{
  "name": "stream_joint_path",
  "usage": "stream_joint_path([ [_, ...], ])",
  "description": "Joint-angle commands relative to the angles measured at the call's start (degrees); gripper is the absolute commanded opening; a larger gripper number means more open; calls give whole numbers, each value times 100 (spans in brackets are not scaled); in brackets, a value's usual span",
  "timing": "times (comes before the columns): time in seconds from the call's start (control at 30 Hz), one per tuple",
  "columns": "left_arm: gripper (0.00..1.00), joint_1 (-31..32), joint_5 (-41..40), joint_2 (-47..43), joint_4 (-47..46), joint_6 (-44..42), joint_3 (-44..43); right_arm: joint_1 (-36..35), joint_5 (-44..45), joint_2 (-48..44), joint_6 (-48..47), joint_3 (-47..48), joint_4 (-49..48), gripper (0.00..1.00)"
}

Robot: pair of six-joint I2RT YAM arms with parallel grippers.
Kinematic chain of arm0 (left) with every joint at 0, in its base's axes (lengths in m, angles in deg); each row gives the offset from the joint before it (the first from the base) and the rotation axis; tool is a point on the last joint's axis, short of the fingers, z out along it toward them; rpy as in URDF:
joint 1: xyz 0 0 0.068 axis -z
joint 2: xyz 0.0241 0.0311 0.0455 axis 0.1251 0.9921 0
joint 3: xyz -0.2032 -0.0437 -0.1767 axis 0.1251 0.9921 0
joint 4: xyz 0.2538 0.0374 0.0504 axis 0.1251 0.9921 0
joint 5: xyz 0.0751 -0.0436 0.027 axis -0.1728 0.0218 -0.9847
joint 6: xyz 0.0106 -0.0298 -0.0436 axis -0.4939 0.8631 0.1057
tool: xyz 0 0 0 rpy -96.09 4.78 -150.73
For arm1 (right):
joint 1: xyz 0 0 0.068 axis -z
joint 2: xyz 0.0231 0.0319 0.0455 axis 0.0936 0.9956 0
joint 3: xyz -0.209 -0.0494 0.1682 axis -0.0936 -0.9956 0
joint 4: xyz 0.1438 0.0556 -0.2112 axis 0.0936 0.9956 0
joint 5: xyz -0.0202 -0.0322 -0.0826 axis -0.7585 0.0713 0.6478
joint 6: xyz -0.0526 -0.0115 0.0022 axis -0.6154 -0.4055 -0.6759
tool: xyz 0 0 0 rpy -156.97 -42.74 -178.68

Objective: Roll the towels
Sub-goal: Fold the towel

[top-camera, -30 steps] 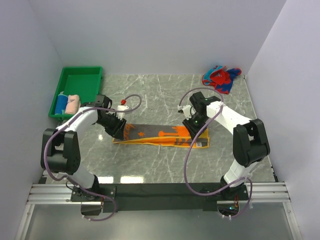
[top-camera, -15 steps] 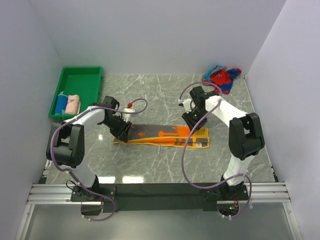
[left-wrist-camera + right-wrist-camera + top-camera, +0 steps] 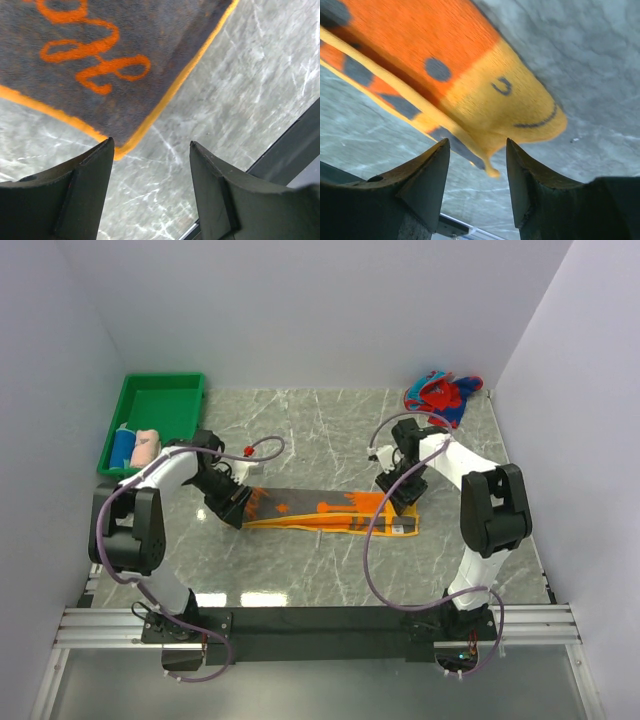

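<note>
An orange towel (image 3: 330, 512) with a dark grey face lies stretched in a long strip across the middle of the table. My left gripper (image 3: 232, 505) stands open at its left end. In the left wrist view the towel's grey corner (image 3: 110, 60) lies just past the left fingertip (image 3: 95, 170), nothing between the jaws. My right gripper (image 3: 403, 492) is open at the strip's right end. There the yellow-orange corner (image 3: 470, 75) hangs between the tips, unclamped. A red-and-blue towel (image 3: 443, 395) lies crumpled at the back right.
A green tray (image 3: 160, 400) at the back left holds a blue roll (image 3: 122, 447) and a pale pink roll (image 3: 146, 447). White walls close in three sides. A black rail (image 3: 295, 145) runs along the table's near edge.
Both grippers have opened wider and let go of the towel's ends. The left one has shifted a little left, the right one a little right. The strip still lies unevenly folded.
</note>
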Motion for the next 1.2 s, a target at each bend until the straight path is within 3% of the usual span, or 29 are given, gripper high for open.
stream_joint_path([
  [0.0,67,-26,-57,117,306,-380,-282,188,-96,78,-321,46,297,55],
  [0.33,66,-35,-250,363,377,-636,-213,303,-167,78,-637,-156,588,47],
  [0.47,63,-35,-496,381,246,-750,-133,320,-193,78,-690,-165,623,32],
  [0.6,60,-35,-601,337,114,-829,-11,347,-167,95,-699,-121,623,22],
  [0.8,43,-35,-655,276,-18,-917,86,391,-184,157,-690,-24,667,8],
  [1.03,10,-35,-821,197,-203,-891,122,391,-307,175,-638,108,755,0],
  [1.17,6,-35,-865,153,-194,-899,165,391,-343,175,-602,108,755,0],
])
